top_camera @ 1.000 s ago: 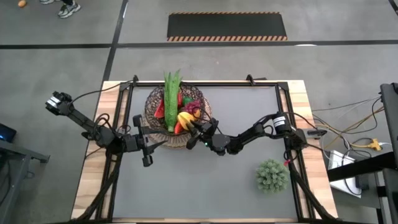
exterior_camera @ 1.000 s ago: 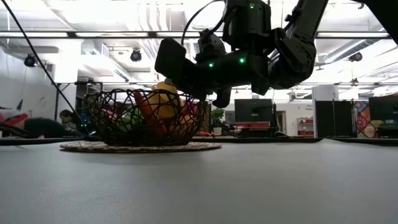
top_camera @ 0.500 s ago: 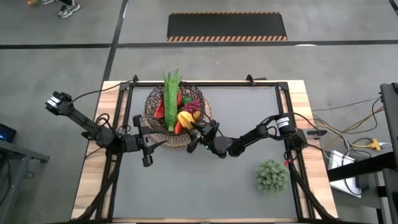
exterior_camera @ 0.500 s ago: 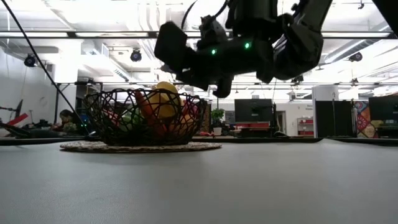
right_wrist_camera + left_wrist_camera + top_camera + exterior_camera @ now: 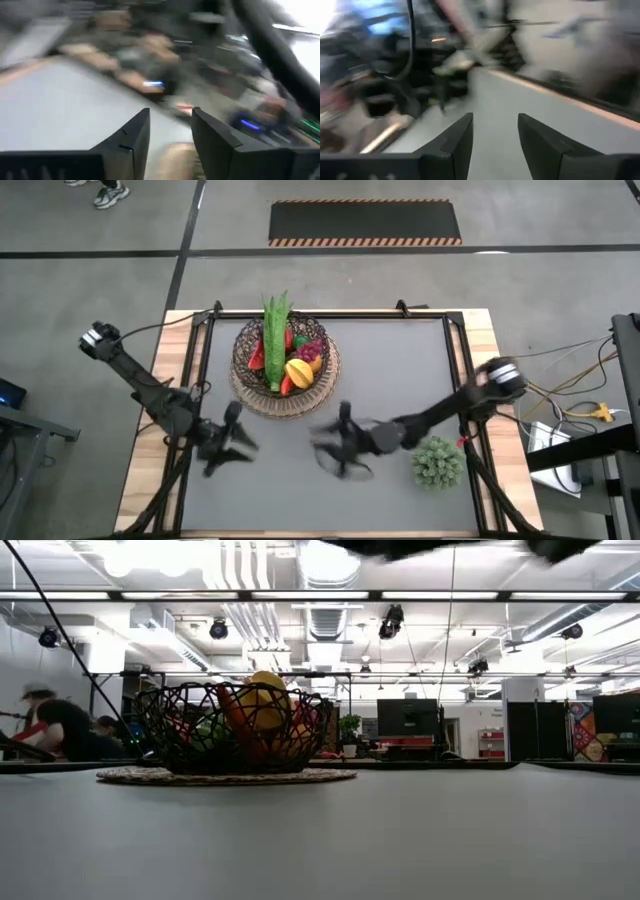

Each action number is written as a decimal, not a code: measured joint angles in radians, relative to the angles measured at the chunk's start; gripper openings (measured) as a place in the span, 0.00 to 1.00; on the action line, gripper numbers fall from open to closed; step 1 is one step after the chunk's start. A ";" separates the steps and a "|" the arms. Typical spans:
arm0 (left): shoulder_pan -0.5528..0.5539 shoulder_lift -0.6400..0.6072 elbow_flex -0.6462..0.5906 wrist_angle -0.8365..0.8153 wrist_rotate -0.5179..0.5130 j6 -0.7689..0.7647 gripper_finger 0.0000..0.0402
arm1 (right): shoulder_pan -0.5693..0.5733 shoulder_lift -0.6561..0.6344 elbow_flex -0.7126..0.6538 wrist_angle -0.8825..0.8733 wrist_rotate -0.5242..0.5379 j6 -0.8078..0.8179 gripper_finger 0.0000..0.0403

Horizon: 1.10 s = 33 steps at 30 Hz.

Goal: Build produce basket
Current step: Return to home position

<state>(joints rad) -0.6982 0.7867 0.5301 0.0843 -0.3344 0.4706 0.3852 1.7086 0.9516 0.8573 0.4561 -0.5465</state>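
The dark wire basket (image 5: 243, 376) (image 5: 160, 735) stands on its tan woven disc (image 5: 225, 776) at the table's far left-centre. The produce lies heaped inside it: long green stalks (image 5: 274, 340), a yellow fruit (image 5: 298, 370) (image 5: 265, 705), red grapes (image 5: 310, 350) and red pieces. My left gripper (image 5: 235, 445) (image 5: 495, 120) hovers near-left of the basket, open with nothing between its fingers. My right gripper (image 5: 335, 450) (image 5: 170, 112) hovers near-right of the basket over bare mat, also open with nothing between its fingers. Both are blurred by motion.
A green bushy ball (image 5: 437, 462) sits on the mat near the right edge, close beside my right arm. The grey mat (image 5: 390, 380) lies bare between the basket and the right rail. A person shows in the room beyond the table's left (image 5: 55, 730).
My right gripper has drawn back from the basket's near-right rim toward the table's near edge and risen, leaving the low view almost wholly. My left gripper has swung toward the near edge, away from the basket's rim. The basket and produce have stayed put.
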 joint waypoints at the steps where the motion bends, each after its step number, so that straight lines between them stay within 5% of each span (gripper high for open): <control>1: -0.016 -0.013 -0.002 -0.042 0.042 0.004 0.34 | 0.018 -0.057 -0.032 -0.085 -0.057 0.002 0.32; 5: -0.039 -0.093 -0.050 -0.045 -0.047 0.007 0.34 | 0.030 -0.324 -0.188 -0.324 -0.116 0.134 0.24; 10: -0.001 -0.221 -0.129 -0.039 -0.189 0.026 0.34 | -0.041 -0.588 -0.443 -0.215 -0.158 0.141 0.13; 13: 0.054 -0.299 -0.187 0.100 -0.201 0.095 0.34 | -0.146 -0.713 -0.570 -0.118 -0.177 0.116 0.06; 15: 0.110 -0.336 -0.232 0.215 -0.203 0.152 0.34 | -0.232 -0.776 -0.635 -0.079 -0.270 0.118 0.03; 19: 0.211 -0.398 -0.287 0.181 -0.208 0.157 0.33 | -0.379 -0.913 -0.726 -0.057 -0.414 0.148 0.02; 25: 0.259 -0.605 -0.302 -0.034 -0.222 0.038 0.21 | -0.466 -1.110 -0.834 -0.060 -0.437 0.162 0.02; 33: 0.260 -0.760 -0.398 0.000 -0.238 -0.056 0.03 | -0.473 -1.315 -0.939 -0.081 -0.432 0.179 0.02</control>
<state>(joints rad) -0.4385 0.0272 0.1323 0.0848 -0.5724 0.4149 -0.0879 0.3938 0.0123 0.7766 0.0244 -0.3678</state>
